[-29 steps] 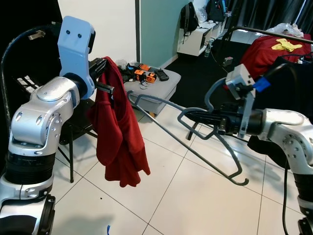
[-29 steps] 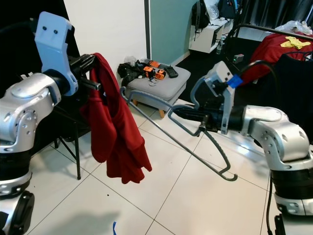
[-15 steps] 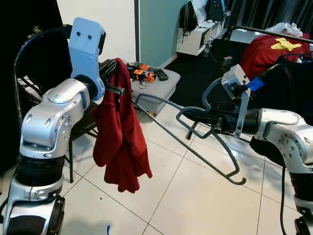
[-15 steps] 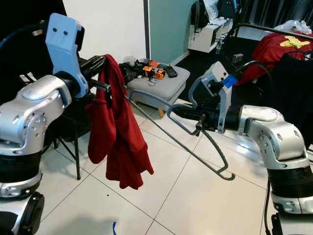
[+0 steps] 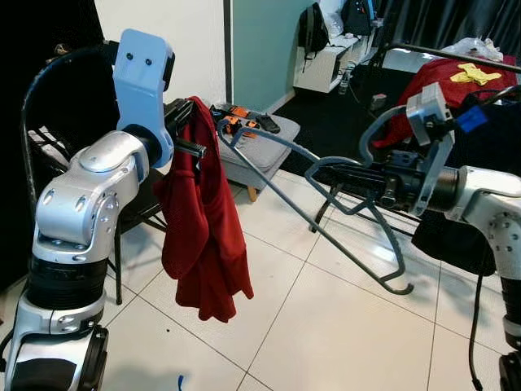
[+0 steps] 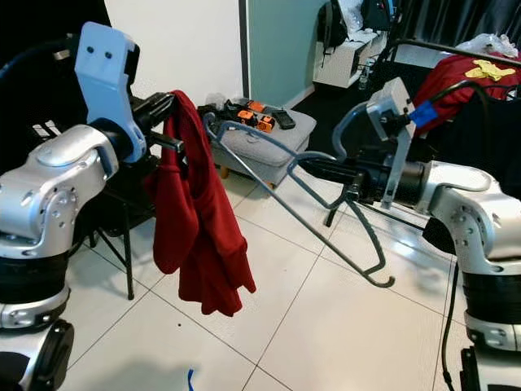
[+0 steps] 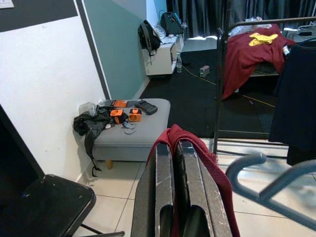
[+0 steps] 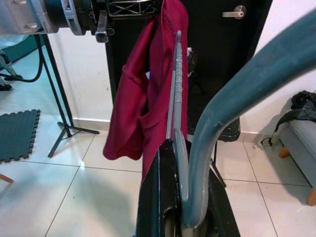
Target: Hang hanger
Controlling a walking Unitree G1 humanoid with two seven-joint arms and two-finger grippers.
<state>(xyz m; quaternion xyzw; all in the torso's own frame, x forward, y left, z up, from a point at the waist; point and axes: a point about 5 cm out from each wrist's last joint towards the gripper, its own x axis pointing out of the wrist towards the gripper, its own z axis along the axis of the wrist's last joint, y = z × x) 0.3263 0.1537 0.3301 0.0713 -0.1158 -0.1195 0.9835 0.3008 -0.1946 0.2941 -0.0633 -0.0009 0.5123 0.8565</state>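
A red garment (image 5: 203, 236) hangs from my left gripper (image 5: 181, 122), which is raised at chest height and shut on the cloth near its top; the fabric drapes over the black fingers (image 7: 165, 187). My right gripper (image 5: 346, 173) is shut on a grey plastic hanger (image 5: 326, 230) where its neck meets the body, with the big hook (image 8: 232, 98) curving up beside the wrist. The hanger points leftward. Its far tip (image 5: 221, 129) sits just right of the garment's top edge, close to it, and I cannot tell if they touch.
A grey ottoman (image 5: 273, 147) with orange and black tools stands behind the hanger. A black chair (image 5: 134, 213) is behind the garment. A clothes rack (image 5: 423, 50) with red and dark clothes stands at the right. White tiled floor lies below.
My right arm has lifted the hanger; the hanger's far tip now sits higher, level with the garment's top. The left gripper still holds the garment.
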